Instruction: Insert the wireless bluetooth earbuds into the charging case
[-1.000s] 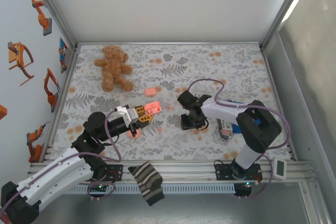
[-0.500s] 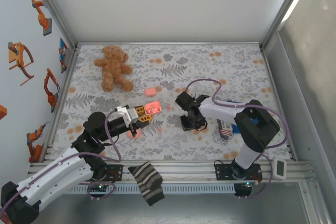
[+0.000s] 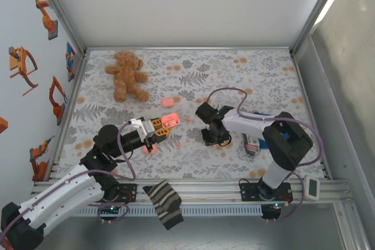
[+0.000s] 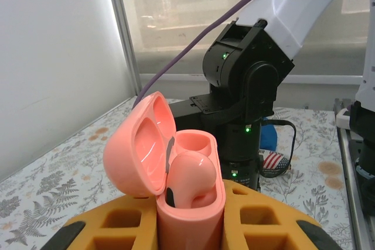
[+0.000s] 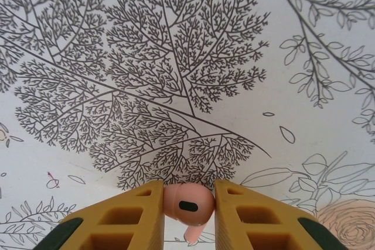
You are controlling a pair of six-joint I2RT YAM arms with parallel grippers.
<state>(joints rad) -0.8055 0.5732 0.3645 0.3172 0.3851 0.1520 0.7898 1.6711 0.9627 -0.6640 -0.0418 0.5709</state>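
1. While my left tool clamps the open case with a seated earbud inside, my right tool is clamped on the loose earbud, down at the counter.
2. Next: lift it across, aim for the empty socket.

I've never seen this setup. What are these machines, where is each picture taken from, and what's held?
Two robot arms stand at the near edge of a floral cloth. The overhead picture looks down on both; the other two come from cameras on their wrists. The left gripper holds an open charging case with one earbud seated inside. The right gripper, down at the cloth, pinches a loose earbud. A teddy bear and another pink case lie farther back.
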